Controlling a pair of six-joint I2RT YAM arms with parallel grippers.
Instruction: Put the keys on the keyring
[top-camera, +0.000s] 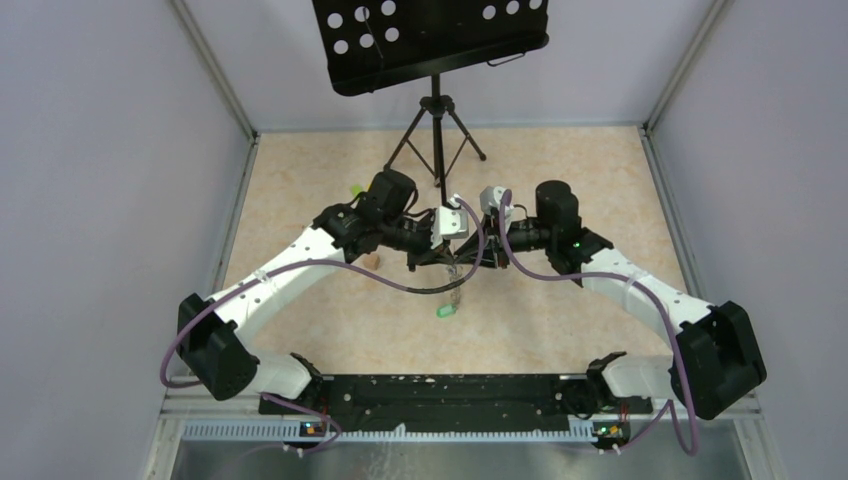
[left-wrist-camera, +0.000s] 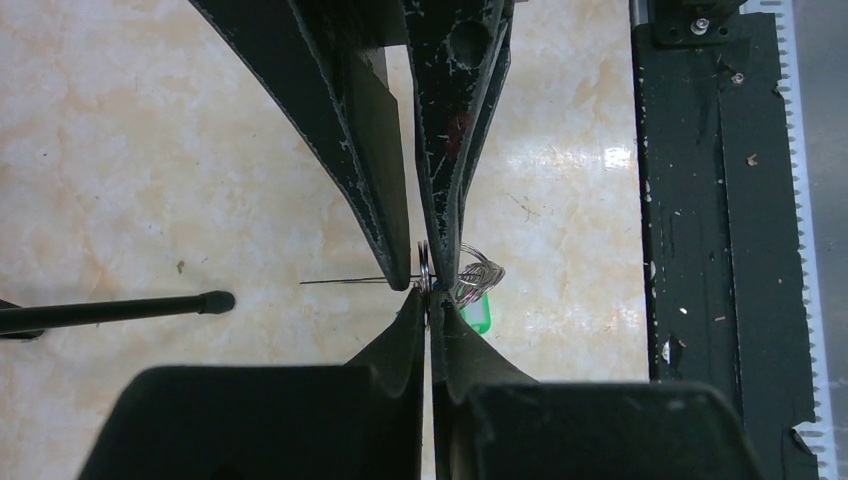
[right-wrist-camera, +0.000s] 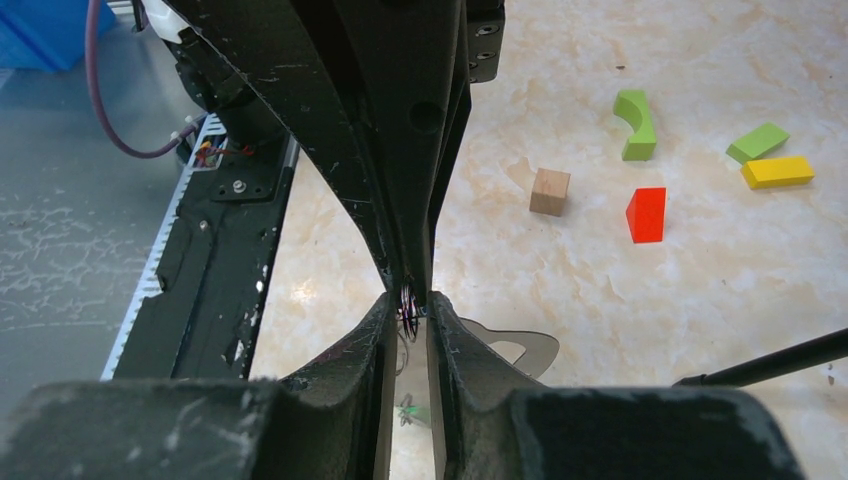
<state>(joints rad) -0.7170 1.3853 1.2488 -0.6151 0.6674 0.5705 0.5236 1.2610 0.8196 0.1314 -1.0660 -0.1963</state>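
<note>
Left gripper (left-wrist-camera: 428, 298), right gripper (right-wrist-camera: 408, 300) tip to tip mid-table, left pinched shut on keyring (left-wrist-camera: 426, 268), right closing on it; green-tagged key (top-camera: 445, 311) below.

Two grippers (left-wrist-camera: 428, 292) (right-wrist-camera: 408, 300), one keyring (left-wrist-camera: 476, 274), one green-tagged key (left-wrist-camera: 478, 315), one stand (top-camera: 436, 120), two green blocks (right-wrist-camera: 635, 122) (right-wrist-camera: 757, 142), one yellow block (right-wrist-camera: 778, 171), one red block (right-wrist-camera: 647, 215), one wooden cube (right-wrist-camera: 549, 191).

White long links on left arm (top-camera: 290, 262) and right arm (top-camera: 640, 290); chunky black joint housings (top-camera: 215, 350); purple cable (right-wrist-camera: 96, 60) along each, white ties; small green LED (top-camera: 578, 243) on right arm; white camera blocks (top-camera: 449, 224) at wrists; left end effector (left-wrist-camera: 427, 298), right end effector (right-wrist-camera: 408, 300): black tapered fingers (left-wrist-camera: 300, 420), heavily scuffed, white chips, reddish smear (left-wrist-camera: 458, 130) on one, round hole (left-wrist-camera: 468, 42) through one; black base plate (left-wrist-camera: 700, 200) speckled with white flecks, small screws (left-wrist-camera: 703, 22).
</note>
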